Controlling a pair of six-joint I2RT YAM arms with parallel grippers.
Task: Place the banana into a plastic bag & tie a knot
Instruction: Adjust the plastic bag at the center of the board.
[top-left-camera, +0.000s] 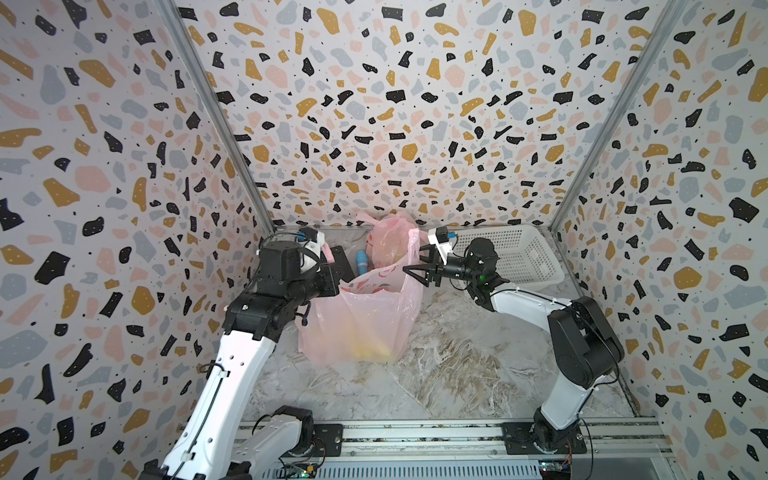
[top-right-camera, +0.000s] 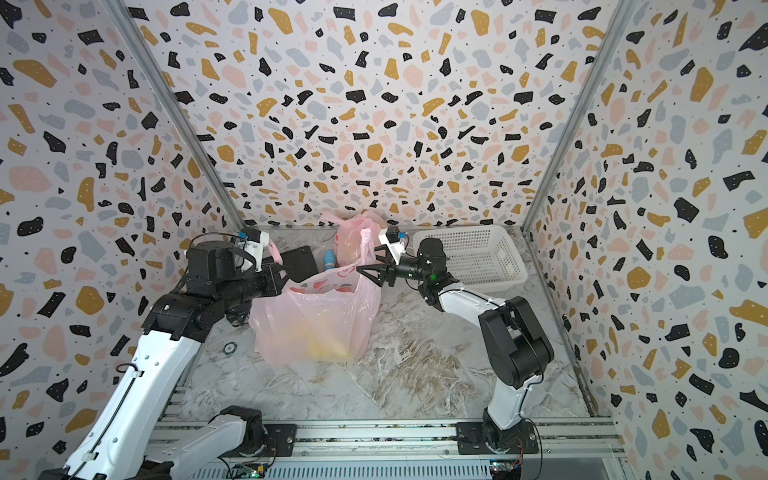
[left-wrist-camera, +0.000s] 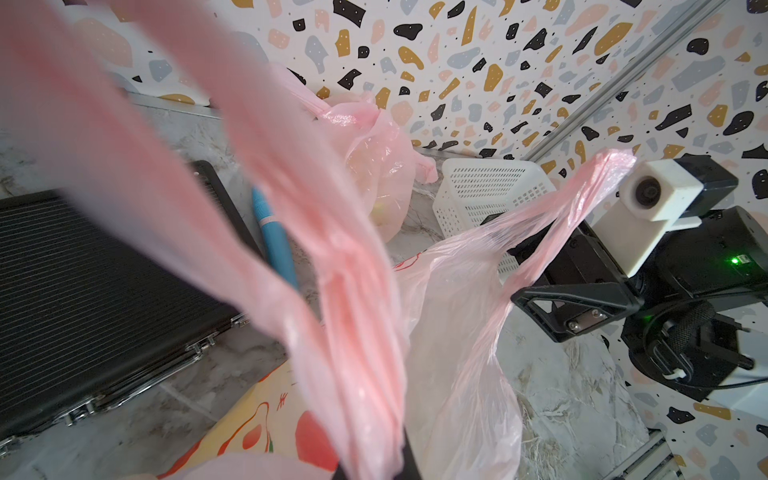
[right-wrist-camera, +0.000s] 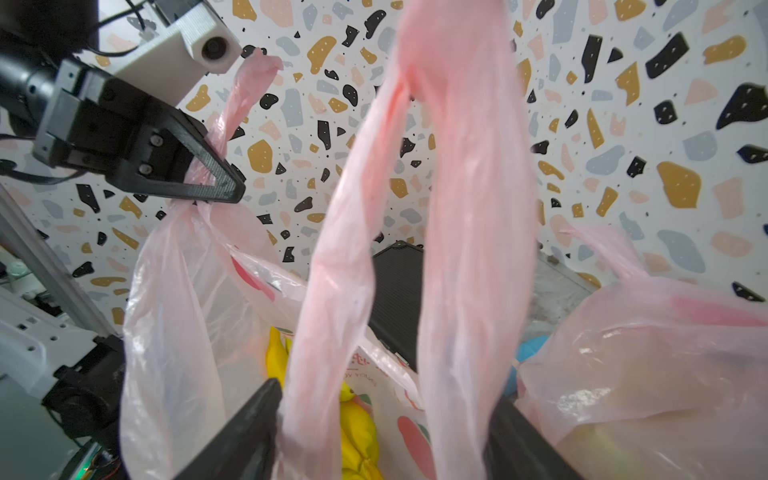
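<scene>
The banana (right-wrist-camera: 359, 432) is already lodged inside the pink bag (top-left-camera: 361, 316), which stands on the tabletop (top-left-camera: 457, 374) between the two arms. Its yellow is seen through the film low down. The first handle loop (right-wrist-camera: 245, 95) is pinched in the left claw (right-wrist-camera: 228, 191), whose jaws are pressed together on the gathered plastic. The second handle loop (right-wrist-camera: 415, 187) is flanked by the right claw (top-left-camera: 415, 264). Its jaws are spread, and both strands of the loop are seen running between them, not yet squeezed. The step in hand is judged to be the securing of this second loop, so that the knot can be begun. For that to be done well, both strands should be caught deep between the jaws rather than at the tips, since thin film is likely to slip out under tension. The loops should then be drawn up and apart only gently, so that the mouth is gathered without the bag being lifted and the banana tipped out. The crossing of the loops is best made above the bag's middle, kept clear of the other pink bag (top-left-camera: 390, 241) and the white basket (top-left-camera: 511, 257) at the back.
</scene>
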